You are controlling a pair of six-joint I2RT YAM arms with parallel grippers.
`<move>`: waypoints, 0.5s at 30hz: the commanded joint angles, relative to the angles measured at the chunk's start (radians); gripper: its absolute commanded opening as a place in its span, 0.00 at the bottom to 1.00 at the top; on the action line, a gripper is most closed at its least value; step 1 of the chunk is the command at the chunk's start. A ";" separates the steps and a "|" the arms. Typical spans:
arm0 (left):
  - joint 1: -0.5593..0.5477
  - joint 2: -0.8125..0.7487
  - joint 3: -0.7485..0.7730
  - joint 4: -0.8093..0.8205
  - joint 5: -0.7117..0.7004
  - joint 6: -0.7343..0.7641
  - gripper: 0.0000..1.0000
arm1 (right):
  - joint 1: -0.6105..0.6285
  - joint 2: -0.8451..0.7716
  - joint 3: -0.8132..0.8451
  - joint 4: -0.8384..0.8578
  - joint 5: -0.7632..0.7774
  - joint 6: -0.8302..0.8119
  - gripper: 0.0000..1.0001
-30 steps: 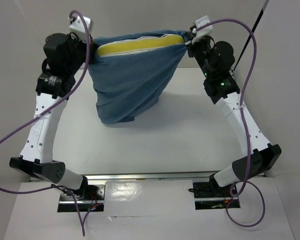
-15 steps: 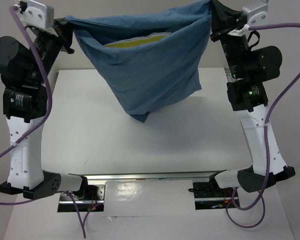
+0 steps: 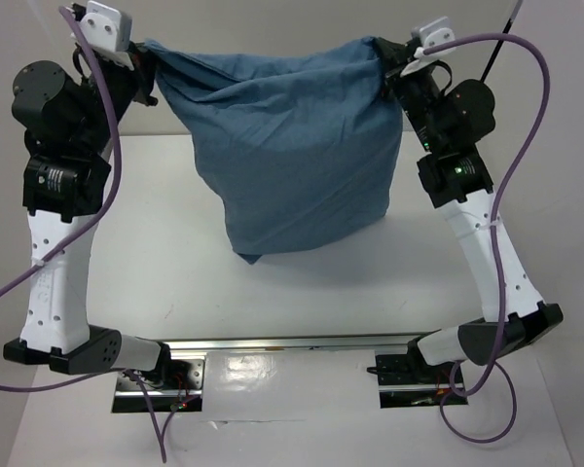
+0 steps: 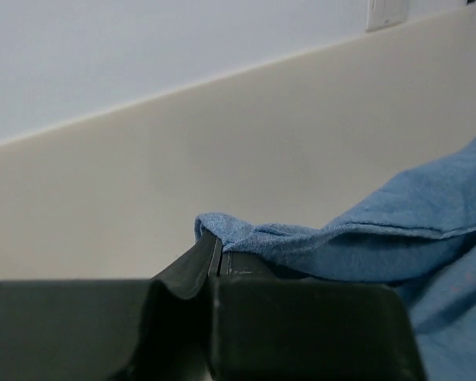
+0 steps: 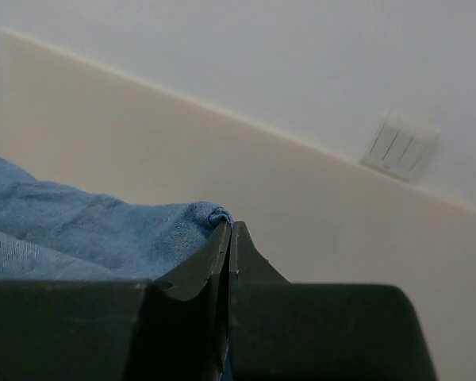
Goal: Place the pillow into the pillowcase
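jaws clenched — left gripper [image 3: 146, 63] and right gripper [image 3: 387, 60] each pinched a top corner of the pillowcase [image 3: 292, 156] | step wanted level, even shakes

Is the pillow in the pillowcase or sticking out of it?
In, apparently: no cream shows anywhere; the pillowcase hangs bulging between the left gripper and right gripper.
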 commanded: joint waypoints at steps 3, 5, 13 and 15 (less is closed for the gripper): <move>-0.005 -0.098 0.006 0.168 -0.016 0.047 0.00 | -0.005 -0.060 0.143 0.189 0.021 0.022 0.00; -0.005 -0.113 -0.003 0.180 -0.016 0.047 0.00 | -0.005 -0.074 0.143 0.207 0.005 0.022 0.00; -0.005 -0.219 -0.057 0.231 0.004 0.037 0.00 | -0.005 -0.252 -0.056 0.431 -0.168 -0.029 0.00; -0.005 -0.241 -0.066 0.240 0.004 0.037 0.00 | -0.005 -0.288 -0.082 0.440 -0.168 -0.038 0.00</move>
